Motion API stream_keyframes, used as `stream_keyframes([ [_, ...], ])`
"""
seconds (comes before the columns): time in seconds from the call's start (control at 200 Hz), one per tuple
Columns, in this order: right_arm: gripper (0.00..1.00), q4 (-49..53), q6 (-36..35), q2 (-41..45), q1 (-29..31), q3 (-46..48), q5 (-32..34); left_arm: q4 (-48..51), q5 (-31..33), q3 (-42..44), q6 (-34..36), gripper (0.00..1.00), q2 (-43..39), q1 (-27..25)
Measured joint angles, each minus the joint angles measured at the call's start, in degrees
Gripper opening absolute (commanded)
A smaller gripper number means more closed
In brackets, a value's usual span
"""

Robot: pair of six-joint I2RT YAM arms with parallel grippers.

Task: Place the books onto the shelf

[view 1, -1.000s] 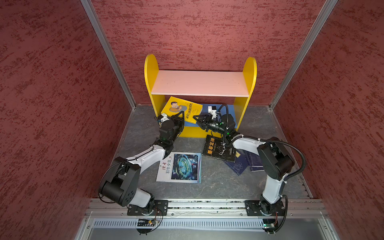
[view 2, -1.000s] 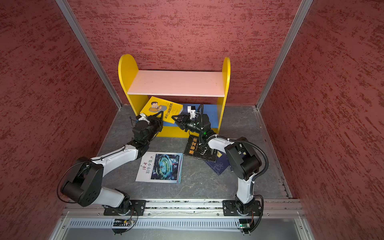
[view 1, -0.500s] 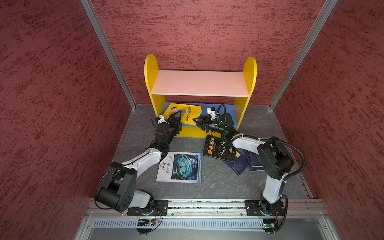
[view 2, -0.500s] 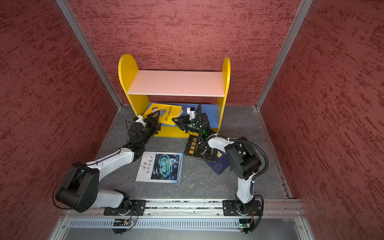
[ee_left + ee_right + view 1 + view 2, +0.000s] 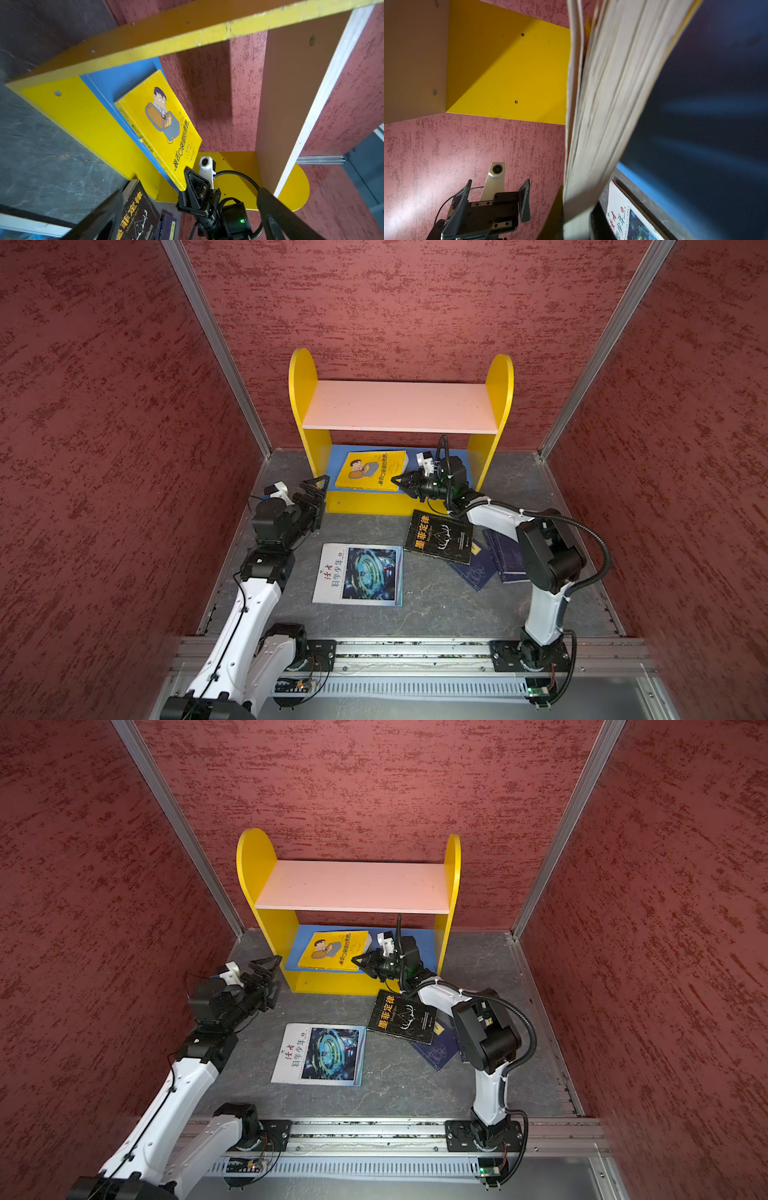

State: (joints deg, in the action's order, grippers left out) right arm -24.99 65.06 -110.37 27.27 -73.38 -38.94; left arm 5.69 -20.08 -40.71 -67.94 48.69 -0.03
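Withdrawn since before, the left gripper stands with fingers spread beside the shelf. We find the yellow book flat at the blue lower board's left end, its corner pinched by the right gripper.

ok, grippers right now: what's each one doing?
Left gripper: open, holding nothing.
Right gripper: closed on the edge of the yellow book.

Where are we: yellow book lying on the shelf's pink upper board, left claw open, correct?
Not quite. The yellow book lies on the blue lower board of the shelf, not the pink upper board; both top views show it. The left claw is open.
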Motion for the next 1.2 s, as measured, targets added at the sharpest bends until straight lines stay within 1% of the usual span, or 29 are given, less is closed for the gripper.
stream_keyframes([
  [0.115,0.05,-0.04,0.02,-1.01,0.00,-1.16,-0.50,7.63,-4.98,-2.51,5.62,0.99,1.79,4.55],
  [0.286,0.05,1.90,-1.73,-4.31,-0.02,-6.10,-2.38,15.13,-9.27,-6.32,13.11,0.99,6.69,7.02],
  [0.461,0.06,6.91,-5.49,-4.98,-0.37,-9.70,-4.46,17.44,-11.96,-8.41,17.64,0.99,9.92,9.73],
  [0.596,0.05,6.40,-4.96,-5.66,-0.52,-9.75,-5.35,18.03,-13.49,-8.48,19.87,0.99,11.39,11.37],
  [0.726,0.05,2.93,-2.34,-7.58,-0.55,-9.75,-6.69,19.19,-13.18,-8.48,21.09,0.99,11.74,11.63],
  [0.892,0.05,0.72,0.00,-9.66,-0.57,-9.94,-8.81,19.85,-10.60,-8.48,21.79,0.99,10.69,12.15],
  [1.087,0.06,-0.42,0.50,-10.97,-0.61,-10.69,-12.63,19.76,-7.78,-8.46,21.90,0.99,9.38,12.37],
  [1.202,0.05,0.02,0.07,-11.19,-0.59,-10.97,-14.03,19.08,-6.43,-7.28,21.42,0.99,8.37,12.79],
])
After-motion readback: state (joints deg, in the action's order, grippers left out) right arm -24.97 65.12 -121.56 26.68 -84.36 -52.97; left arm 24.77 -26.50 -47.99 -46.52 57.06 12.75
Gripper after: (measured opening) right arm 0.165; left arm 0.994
